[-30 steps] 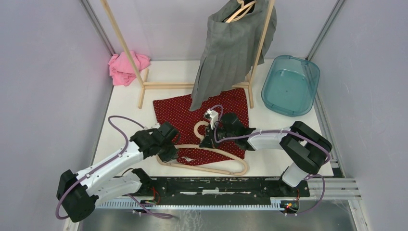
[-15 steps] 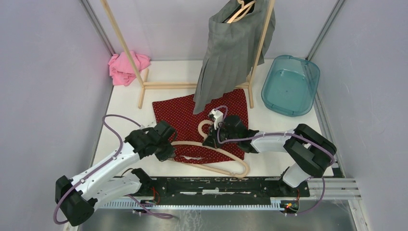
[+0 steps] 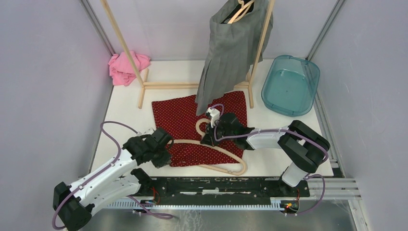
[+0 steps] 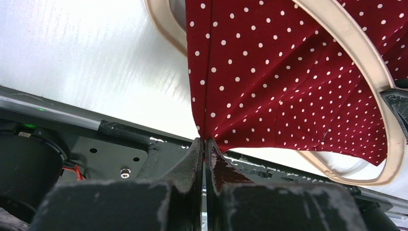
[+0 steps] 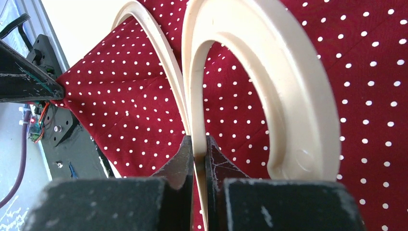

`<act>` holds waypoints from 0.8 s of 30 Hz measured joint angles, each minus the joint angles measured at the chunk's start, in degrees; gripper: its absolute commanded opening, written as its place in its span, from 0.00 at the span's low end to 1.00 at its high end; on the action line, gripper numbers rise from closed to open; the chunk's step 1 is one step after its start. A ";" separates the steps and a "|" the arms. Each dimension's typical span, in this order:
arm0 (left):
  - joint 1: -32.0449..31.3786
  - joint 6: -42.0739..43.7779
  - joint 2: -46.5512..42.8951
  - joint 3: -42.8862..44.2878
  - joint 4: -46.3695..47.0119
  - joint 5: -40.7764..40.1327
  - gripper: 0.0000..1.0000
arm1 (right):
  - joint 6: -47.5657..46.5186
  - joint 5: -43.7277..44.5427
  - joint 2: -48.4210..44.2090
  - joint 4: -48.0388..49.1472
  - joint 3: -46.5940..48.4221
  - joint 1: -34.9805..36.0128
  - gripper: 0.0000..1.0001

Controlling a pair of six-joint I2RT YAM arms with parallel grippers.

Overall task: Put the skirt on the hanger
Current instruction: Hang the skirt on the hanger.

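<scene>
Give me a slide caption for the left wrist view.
Left end effector pinches a corner of the red polka-dot skirt, fabric held taut, cream hanger crossing it.

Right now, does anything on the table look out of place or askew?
A pink cloth lies crumpled in the far left corner, by the rack's foot. The red skirt puckers toward the left gripper, which pinches its edge, while the right gripper clamps the hanger.

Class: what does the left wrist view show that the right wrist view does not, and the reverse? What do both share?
Left wrist only: the second rounded end of the hanger. Right wrist only: the hook of the hanger. Both: the red dotted skirt and the cream hanger.
</scene>
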 measured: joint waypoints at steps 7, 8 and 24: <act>0.00 0.00 -0.57 -0.61 0.07 0.15 0.23 | -1.01 -0.02 0.02 -1.95 1.27 0.00 0.01; 0.00 0.00 -0.35 -0.61 0.07 0.20 0.27 | -1.16 -0.02 0.02 -2.25 1.49 0.00 0.01; 0.00 0.02 5.16 0.13 -0.02 1.46 0.33 | -2.64 0.00 0.02 -4.52 2.75 0.00 0.01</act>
